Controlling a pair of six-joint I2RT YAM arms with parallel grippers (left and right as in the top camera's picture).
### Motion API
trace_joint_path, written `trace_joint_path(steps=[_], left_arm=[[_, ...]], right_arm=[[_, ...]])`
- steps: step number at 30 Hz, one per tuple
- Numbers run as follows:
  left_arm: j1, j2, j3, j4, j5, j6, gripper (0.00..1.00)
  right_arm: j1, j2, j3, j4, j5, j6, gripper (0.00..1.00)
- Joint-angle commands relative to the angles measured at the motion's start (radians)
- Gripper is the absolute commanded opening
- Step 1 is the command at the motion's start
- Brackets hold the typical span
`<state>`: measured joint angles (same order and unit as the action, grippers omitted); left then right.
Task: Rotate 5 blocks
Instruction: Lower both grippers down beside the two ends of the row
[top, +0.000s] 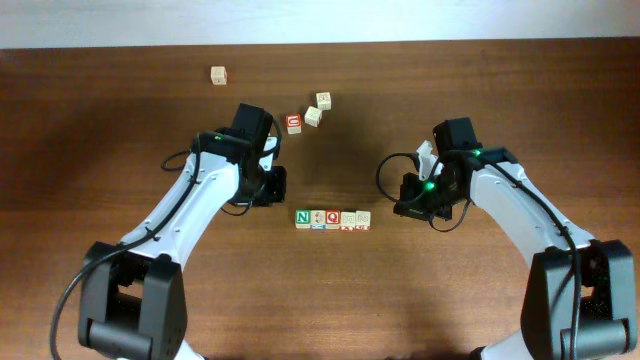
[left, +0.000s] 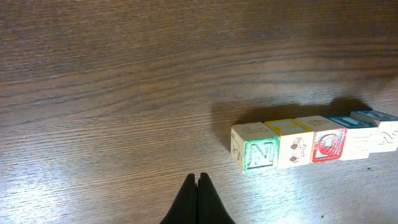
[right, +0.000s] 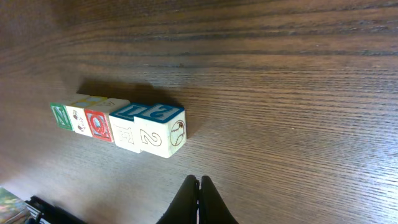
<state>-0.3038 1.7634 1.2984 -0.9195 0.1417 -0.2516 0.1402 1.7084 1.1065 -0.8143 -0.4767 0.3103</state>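
Several light-wood alphabet blocks stand in a touching row at mid-table. From left to right they are the green N block (top: 303, 218), a pale block (top: 318, 218), the red Q block (top: 333, 218), another pale block (top: 348, 219) and the blue-marked block (top: 363, 218). My left gripper (top: 275, 185) hovers up-left of the row, shut and empty. In its wrist view the left gripper (left: 198, 180) is just left of the N block (left: 260, 154). My right gripper (top: 408, 195) is right of the row, shut on nothing. Its wrist view shows the right gripper (right: 198, 182) close to the blue-marked block (right: 160, 134).
Loose cubes lie at the back: a pale cube (top: 218, 75) far left, a red-lettered cube (top: 294, 124), and two more pale cubes (top: 313, 116) (top: 324, 100) behind my left arm. Both arms flank the row.
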Motion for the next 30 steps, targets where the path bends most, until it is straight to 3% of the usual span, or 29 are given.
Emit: trace_joint_path(steps=[1, 30], left_arm=[[-0.016, -0.025, -0.006, 0.000, -0.011, -0.010, 0.00], [-0.063, -0.025, -0.006, 0.006, -0.061, -0.025, 0.00]], right_arm=[[0.005, 0.005, -0.009, 0.000, -0.009, -0.006, 0.05], [0.005, 0.016, -0.009, 0.003, -0.009, -0.006, 0.05]])
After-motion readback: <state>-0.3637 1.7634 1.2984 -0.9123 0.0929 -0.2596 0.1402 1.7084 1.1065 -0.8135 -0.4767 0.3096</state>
